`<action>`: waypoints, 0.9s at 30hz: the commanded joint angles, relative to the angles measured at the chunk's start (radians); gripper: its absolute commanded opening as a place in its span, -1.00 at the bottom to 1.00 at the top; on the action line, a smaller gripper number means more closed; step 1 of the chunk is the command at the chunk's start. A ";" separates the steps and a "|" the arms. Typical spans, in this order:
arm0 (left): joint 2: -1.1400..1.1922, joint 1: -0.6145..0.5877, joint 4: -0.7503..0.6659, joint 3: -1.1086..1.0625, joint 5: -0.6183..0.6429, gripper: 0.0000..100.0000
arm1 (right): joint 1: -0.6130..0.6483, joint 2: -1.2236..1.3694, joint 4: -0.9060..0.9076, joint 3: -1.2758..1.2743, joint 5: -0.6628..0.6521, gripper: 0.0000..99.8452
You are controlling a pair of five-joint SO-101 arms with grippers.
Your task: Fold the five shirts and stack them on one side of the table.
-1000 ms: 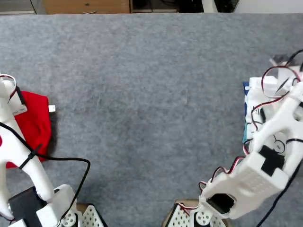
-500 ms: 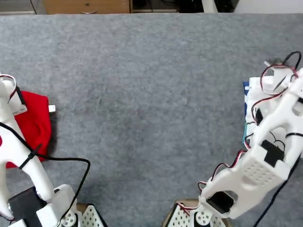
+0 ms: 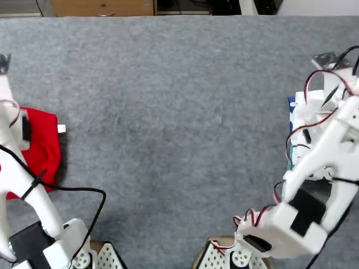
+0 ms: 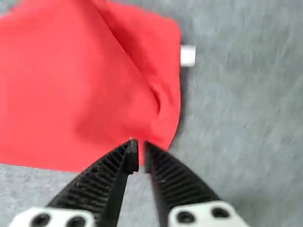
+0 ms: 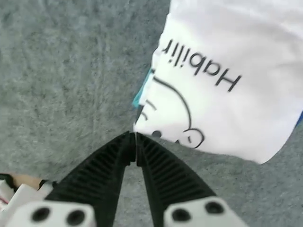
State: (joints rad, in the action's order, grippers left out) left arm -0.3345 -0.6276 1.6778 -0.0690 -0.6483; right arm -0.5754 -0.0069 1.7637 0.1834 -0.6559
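Two shirt piles, well apart on the gray table [image 3: 179,101]. A red shirt [image 3: 44,147] lies folded at the table's 9 o'clock edge in the high view, partly under the left arm [image 3: 19,185]. A small white tag [image 3: 61,129] lies on the table just off the shirt's 2 o'clock corner. In the left wrist view the left gripper [image 4: 138,152] has its black jaws pressed nearly together with only a thin gap and nothing visibly pinched, tips over the edge of the red shirt [image 4: 85,85], white tag [image 4: 188,55] near. A white shirt [image 3: 303,109] with black print sits at the 3 o'clock edge, on top of a stack with a blue edge [image 3: 291,115] showing, the right arm [image 3: 320,162] over it. The right gripper [image 5: 135,141] has its jaws pressed together and holds nothing, tips by the edge of the white shirt [image 5: 227,71], with a teal layer [image 5: 141,94] peeking out underneath.
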 commanded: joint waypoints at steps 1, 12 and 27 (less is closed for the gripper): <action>-0.025 -0.089 0.008 -0.078 -0.189 -0.62 | 0.010 -0.148 0.020 -0.136 -0.002 -1.00; -0.024 -0.137 -0.327 -0.482 -0.479 -0.57 | 0.013 -0.466 0.018 -0.458 -0.002 -1.00; 0.171 -0.137 -0.746 -0.703 -0.539 -0.58 | 0.008 -0.805 0.020 -0.674 -0.002 -1.00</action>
State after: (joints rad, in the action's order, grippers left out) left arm -0.2163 -0.7534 0.9582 -0.7994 -1.1776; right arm -0.5754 -0.7434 1.7637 -0.4687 -0.6559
